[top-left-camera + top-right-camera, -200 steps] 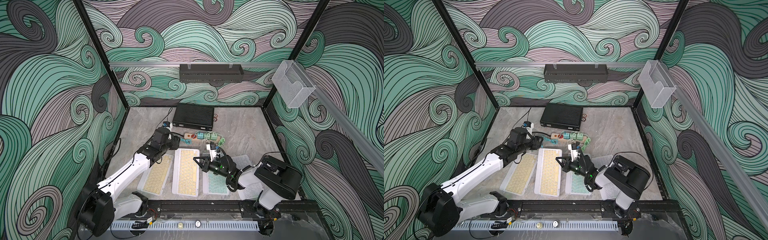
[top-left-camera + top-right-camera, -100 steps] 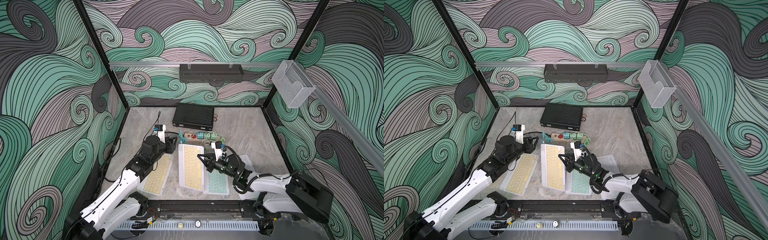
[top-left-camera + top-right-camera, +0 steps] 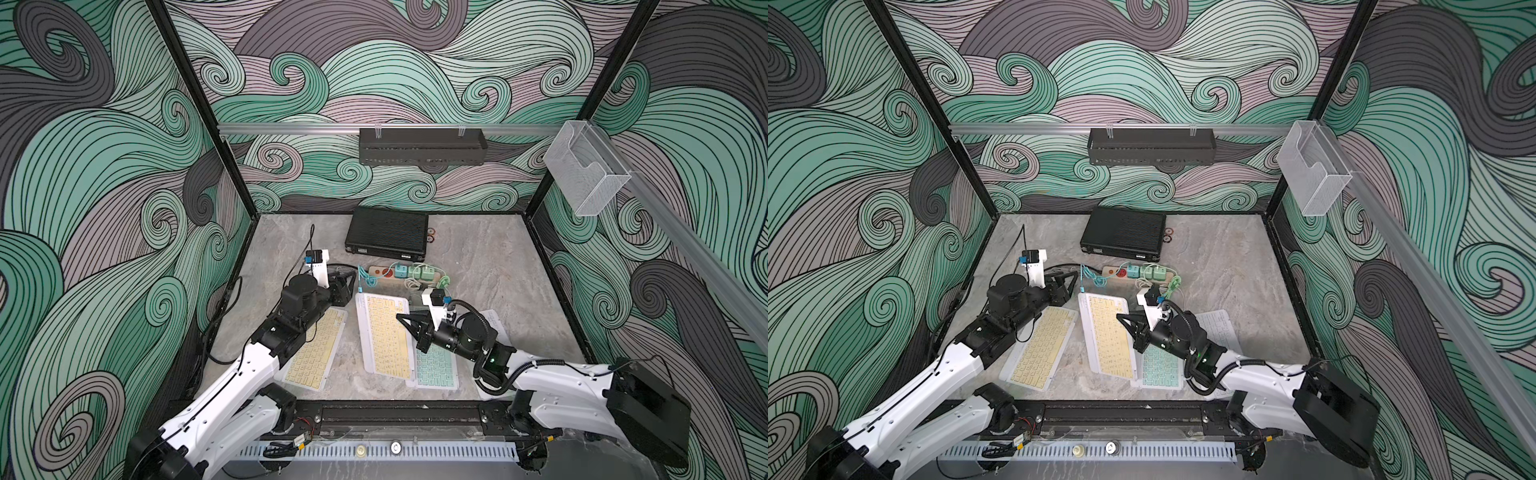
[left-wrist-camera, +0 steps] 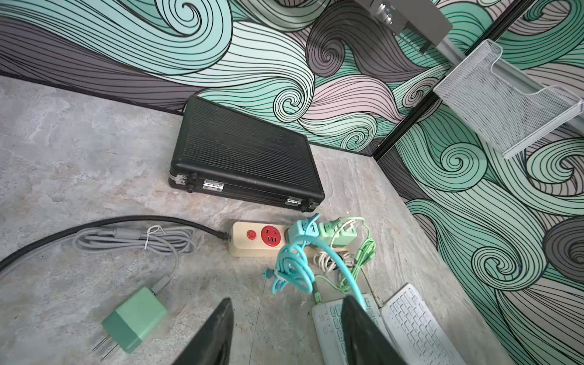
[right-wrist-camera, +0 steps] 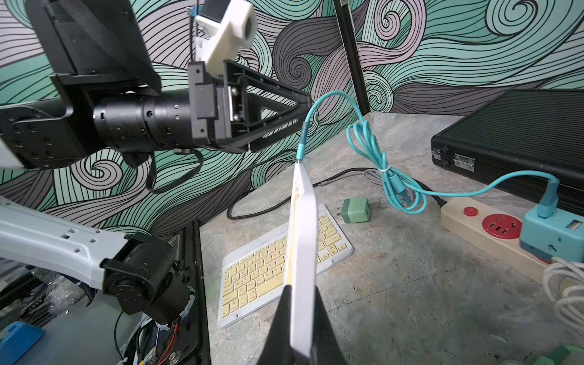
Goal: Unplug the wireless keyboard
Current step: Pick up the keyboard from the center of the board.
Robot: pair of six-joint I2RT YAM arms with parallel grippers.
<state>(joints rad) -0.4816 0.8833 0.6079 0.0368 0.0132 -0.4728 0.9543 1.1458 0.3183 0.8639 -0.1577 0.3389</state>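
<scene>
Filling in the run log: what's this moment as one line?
right gripper: shut on middle keyboard, raised on edge | left gripper: open, beside teal cable | state: cable not yet unplugged

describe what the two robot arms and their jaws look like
Left arm and right arm match: white shells on the long links, black joints and wrists, black triangular open-frame jaws. Each wrist carries a white camera mount with a small blue tab, and black cables run alongside.

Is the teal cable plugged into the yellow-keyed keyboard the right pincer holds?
Yes, the teal cable enters that white keyboard's far end.
</scene>
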